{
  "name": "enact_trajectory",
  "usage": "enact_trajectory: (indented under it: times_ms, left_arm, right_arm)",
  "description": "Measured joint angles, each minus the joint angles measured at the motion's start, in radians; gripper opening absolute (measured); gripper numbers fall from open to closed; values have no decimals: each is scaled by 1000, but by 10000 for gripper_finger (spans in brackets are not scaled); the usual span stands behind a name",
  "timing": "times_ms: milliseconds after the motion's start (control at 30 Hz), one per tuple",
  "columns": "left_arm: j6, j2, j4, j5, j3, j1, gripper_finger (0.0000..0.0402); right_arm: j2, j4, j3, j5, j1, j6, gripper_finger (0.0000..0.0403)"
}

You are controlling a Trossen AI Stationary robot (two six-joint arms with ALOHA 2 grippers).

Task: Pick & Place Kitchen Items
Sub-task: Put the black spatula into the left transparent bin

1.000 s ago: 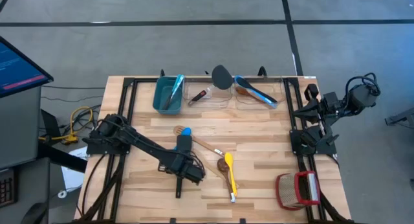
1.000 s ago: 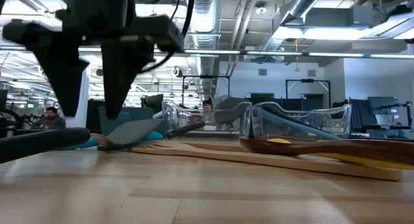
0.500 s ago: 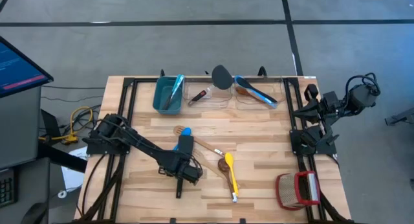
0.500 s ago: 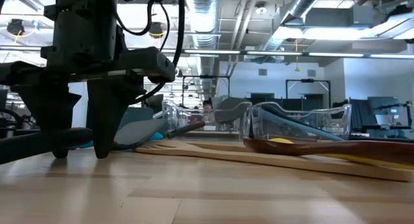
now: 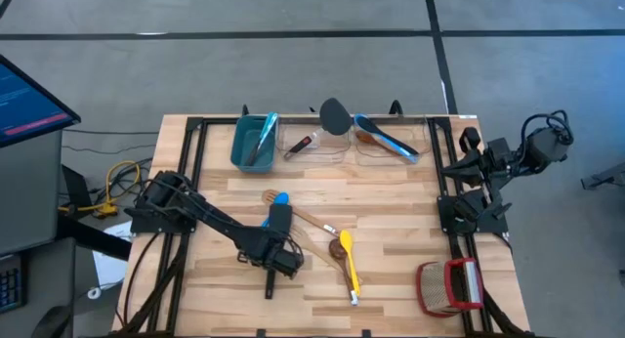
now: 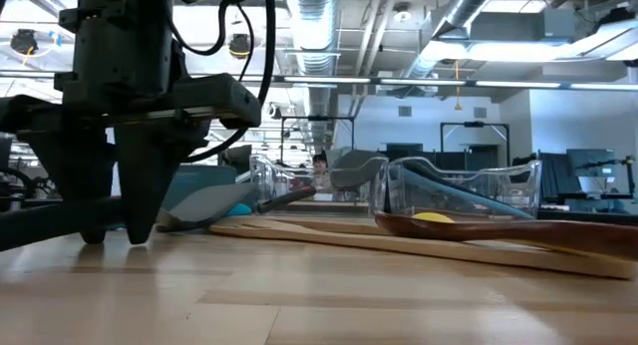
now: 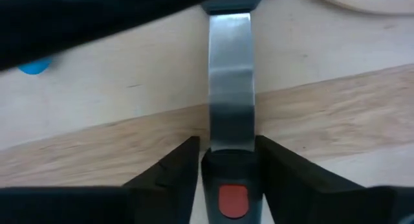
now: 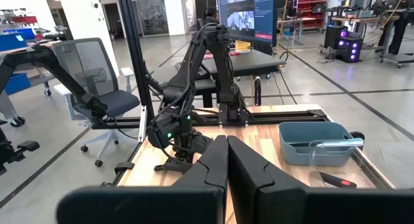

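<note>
The left gripper (image 5: 276, 264) is down on the table (image 5: 391, 279) at about 7 o'clock from centre, its fingers (image 7: 171, 175) straddling the handle of a black turner (image 7: 230, 140) with a steel neck, close beside it but not clearly clamped. A yellow spoon (image 5: 347, 262) and a wooden spoon (image 5: 335, 248) lie at 3 o'clock of it. The right gripper (image 8: 226, 160) waits off the table's 3 o'clock edge, fingers pressed together
</note>
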Motion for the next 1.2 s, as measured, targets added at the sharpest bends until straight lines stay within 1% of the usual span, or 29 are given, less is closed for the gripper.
enact_trajectory:
  times_ms: [133, 233, 467, 633, 900, 1100, 1200]
  left_arm:
    - [0, 1, 2, -2, 0, 0, 109]
    - [0, 0, 4, -5, 0, 0, 91]
    - [7, -25, 7, -15, -2, -3, 85]
    - [7, -66, 24, -88, -6, -16, 84]
    - [14, -159, 23, -174, -4, -40, 83]
    - [79, -244, 46, -280, -4, -57, 82]
    - [141, -287, 96, -351, -3, -60, 83]
  right_arm:
    - [0, -7, 0, 0, 0, 0, 0]
    - [0, -8, 0, 0, 0, 0, 0]
    - [0, -23, 0, 0, 0, 0, 0]
    - [0, -26, 0, 0, 0, 0, 0]
    - [0, -26, 0, 0, 0, 0, 0]
    - [0, -26, 0, 0, 0, -1, 0]
    - [0, -26, 0, 0, 0, -1, 0]
